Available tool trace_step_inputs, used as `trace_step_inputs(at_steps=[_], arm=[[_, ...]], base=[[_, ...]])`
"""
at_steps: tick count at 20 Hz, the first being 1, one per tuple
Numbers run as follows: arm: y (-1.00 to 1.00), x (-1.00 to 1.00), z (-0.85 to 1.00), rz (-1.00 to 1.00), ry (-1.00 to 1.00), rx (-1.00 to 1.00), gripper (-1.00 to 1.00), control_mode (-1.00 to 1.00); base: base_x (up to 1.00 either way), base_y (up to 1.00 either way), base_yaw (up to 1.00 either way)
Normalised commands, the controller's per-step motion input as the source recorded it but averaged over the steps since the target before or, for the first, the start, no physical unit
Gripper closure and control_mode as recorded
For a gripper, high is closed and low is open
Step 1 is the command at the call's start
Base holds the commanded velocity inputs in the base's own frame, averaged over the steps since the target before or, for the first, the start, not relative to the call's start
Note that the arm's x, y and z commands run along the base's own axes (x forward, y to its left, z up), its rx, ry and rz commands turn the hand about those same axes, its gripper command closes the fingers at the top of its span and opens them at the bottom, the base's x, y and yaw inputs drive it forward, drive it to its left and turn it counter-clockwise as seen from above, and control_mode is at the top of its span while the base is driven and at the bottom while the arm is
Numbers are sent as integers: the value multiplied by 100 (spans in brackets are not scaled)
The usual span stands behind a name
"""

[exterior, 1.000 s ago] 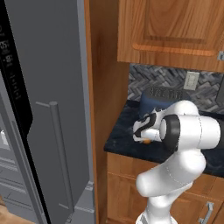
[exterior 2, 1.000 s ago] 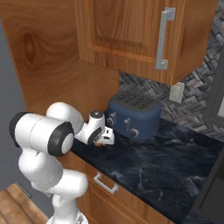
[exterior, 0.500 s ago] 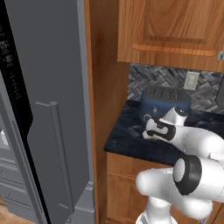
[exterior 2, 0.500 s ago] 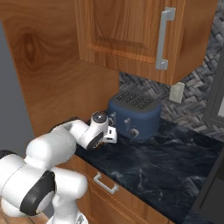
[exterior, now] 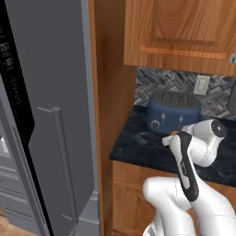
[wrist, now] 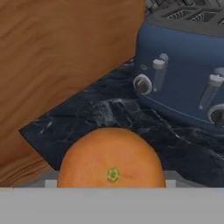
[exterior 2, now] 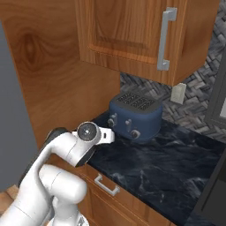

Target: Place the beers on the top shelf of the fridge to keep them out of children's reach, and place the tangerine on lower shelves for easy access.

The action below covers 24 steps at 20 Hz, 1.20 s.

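Observation:
The tangerine point(wrist: 111, 159) is a plain orange ball, close and large at the bottom of the hand view, green stem dot facing the camera. My gripper point(exterior: 168, 138) is shut on it above the dark marble counter point(exterior: 138, 147), just in front of the blue toaster. A sliver of the tangerine point(exterior: 173, 132) peeks out at the hand. From the right, the gripper point(exterior 2: 107, 135) sits left of the toaster. The fridge point(exterior: 50, 115) stands at the left, its grey door swung open. The beers and the fridge's boards are out of view.
The blue toaster point(exterior: 174, 111) stands on the counter against the tiled wall. A brown wooden panel point(exterior: 110, 87) separates fridge and counter. Wooden cabinets point(exterior 2: 132, 31) hang overhead. The door's bar handle point(exterior: 63, 166) is near the arm's left side.
The arm's big links have swung round and folded low in front of the counter. The hand with the tangerine has only drifted slightly right, toward the toaster.

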Motion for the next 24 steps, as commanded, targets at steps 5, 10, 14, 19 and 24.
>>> trace_step_inputs(at_steps=[5,10,14,19,24], arm=[[0,-60,100,0,-12,-5,100,-100],[1,-44,100,0,-1,-8,100,-100],[27,-43,82,0,0,-14,100,-100],[21,-36,51,0,0,-12,100,-100],[17,-42,17,1,-7,-13,100,-100]], base=[[0,0,0],[0,0,0],[0,0,0],[0,0,0],[0,0,0]])
